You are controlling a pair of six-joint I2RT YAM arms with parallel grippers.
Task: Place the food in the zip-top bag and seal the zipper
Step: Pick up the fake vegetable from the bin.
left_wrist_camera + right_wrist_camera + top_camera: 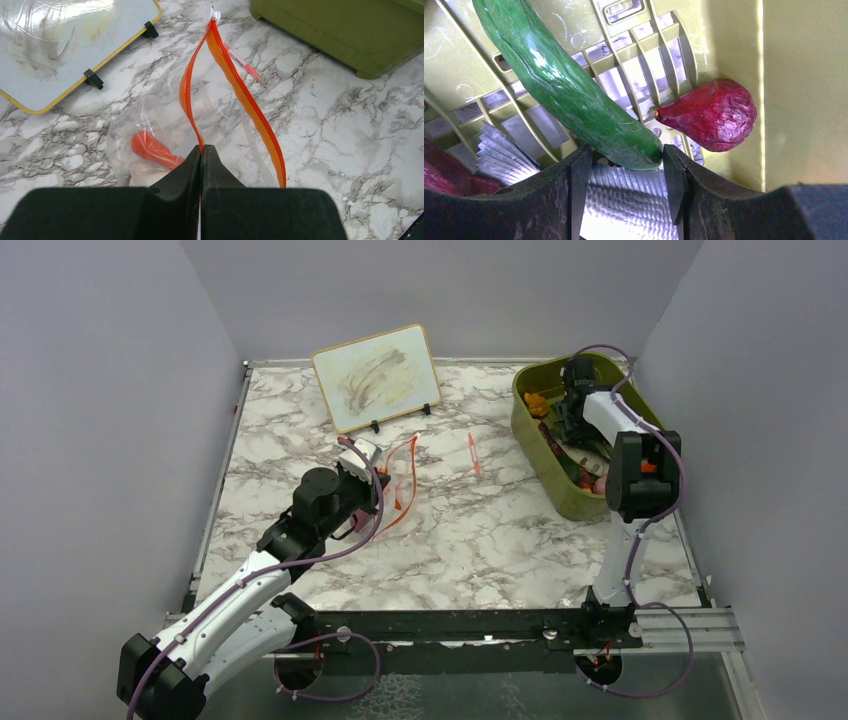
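The clear zip-top bag [165,110] lies on the marble table with its mouth gaping. An orange-red carrot piece [150,149] and a pale piece sit inside it. My left gripper [202,149] is shut on one side of the red-orange zipper [250,110], holding that edge up; in the top view the left gripper [368,472] is left of centre. My right gripper [626,155] is down inside the olive bin [804,100], its fingertips closing on the end of a green cucumber [569,90]. A dark red piece [714,115] lies just right of it. More food [537,400] shows in the bin.
A small whiteboard [378,377] stands at the back on black feet. A thin red-pink stick [473,453] lies between bag and bin. The olive bin [530,425] sits at the right edge, with a silver fish under my right fingers. Grey walls enclose the table.
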